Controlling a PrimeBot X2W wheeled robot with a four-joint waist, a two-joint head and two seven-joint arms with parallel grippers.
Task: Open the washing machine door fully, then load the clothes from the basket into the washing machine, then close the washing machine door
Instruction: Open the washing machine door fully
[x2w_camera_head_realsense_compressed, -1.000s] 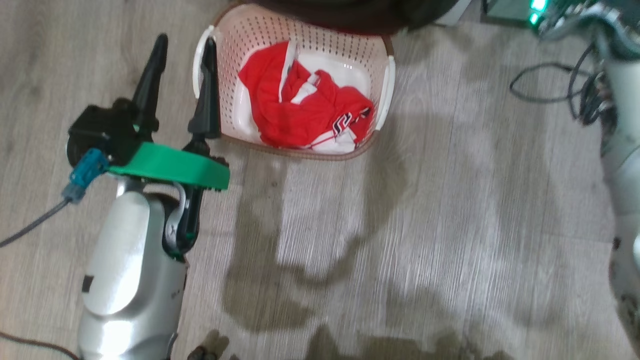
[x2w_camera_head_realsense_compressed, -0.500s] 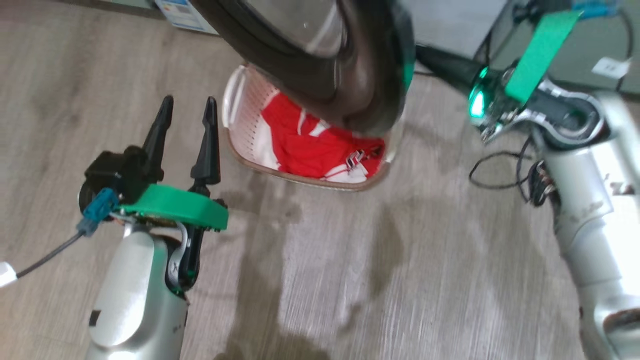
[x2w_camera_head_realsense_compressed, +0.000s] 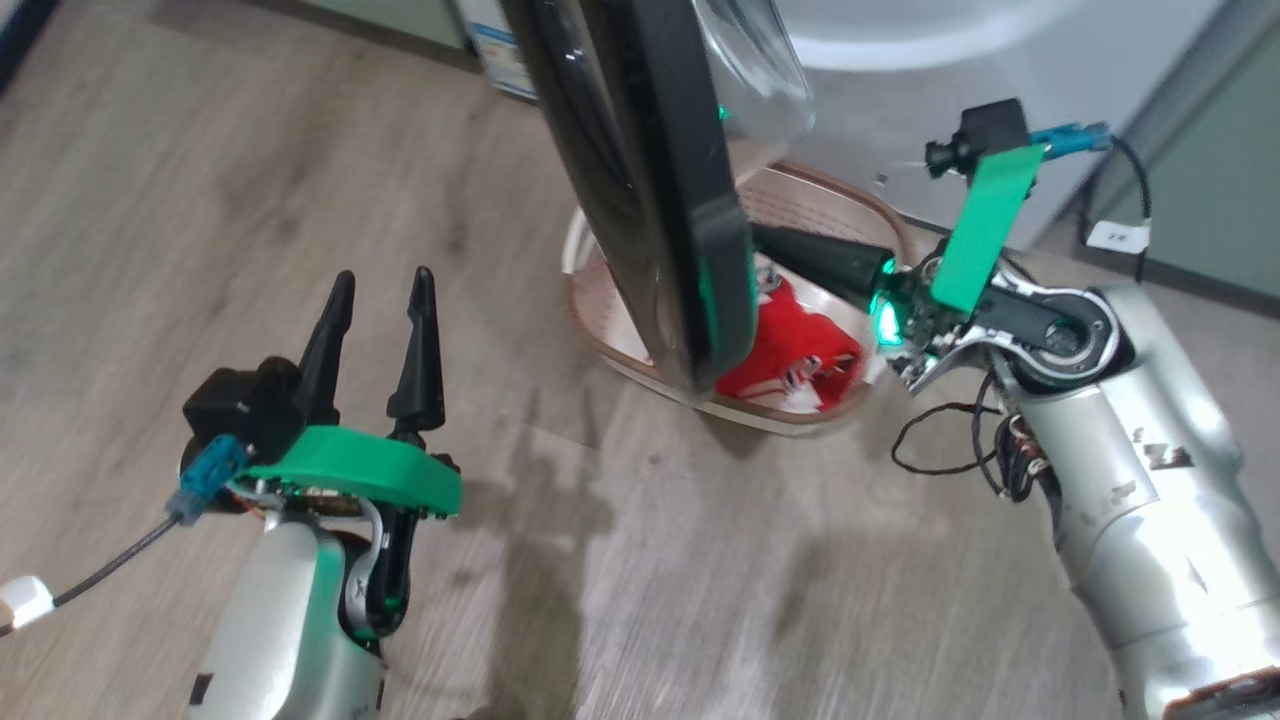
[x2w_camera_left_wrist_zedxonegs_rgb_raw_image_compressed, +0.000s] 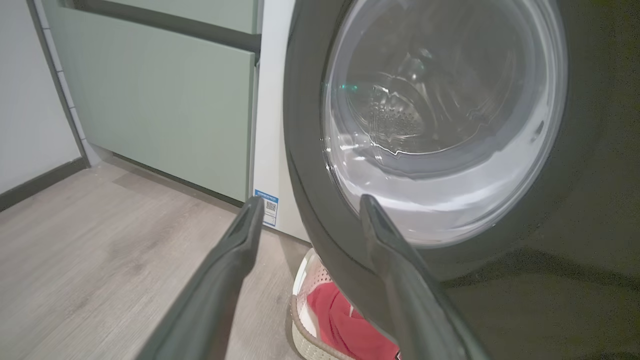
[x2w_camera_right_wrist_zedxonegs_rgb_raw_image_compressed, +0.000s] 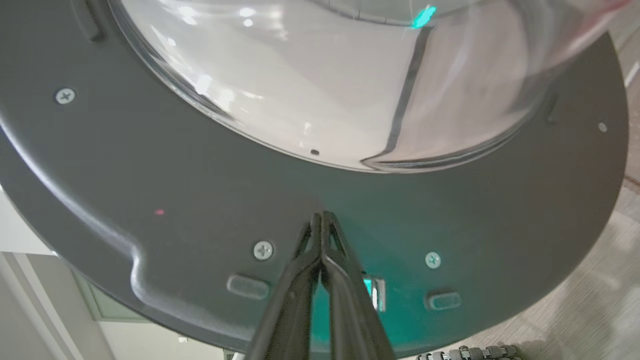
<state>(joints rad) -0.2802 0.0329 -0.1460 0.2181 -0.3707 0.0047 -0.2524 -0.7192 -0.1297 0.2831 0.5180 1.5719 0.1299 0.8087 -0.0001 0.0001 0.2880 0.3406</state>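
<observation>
Door-opening step, I reckon: my right gripper (x2w_camera_right_wrist_zedxonegs_rgb_raw_image_compressed: 320, 217), pinched shut and empty, presses tips-first on the inner face of the washing machine door (x2w_camera_head_realsense_compressed: 640, 200). Left gripper (x2w_camera_head_realsense_compressed: 383, 282) hangs wide open, holding nothing. The next push needs to swing that door clear of the basket (x2w_camera_head_realsense_compressed: 780, 418) beneath it, where the clothes (x2w_camera_head_realsense_compressed: 795, 345) lie.

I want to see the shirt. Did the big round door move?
Yes. The washing machine door swung left across the basket, uncovering its right side; the camera shifted too.

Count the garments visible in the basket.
1: the red jersey lies in the basket, beneath the open washing machine door. The door covers much of the basket, so more may be hidden.
</observation>
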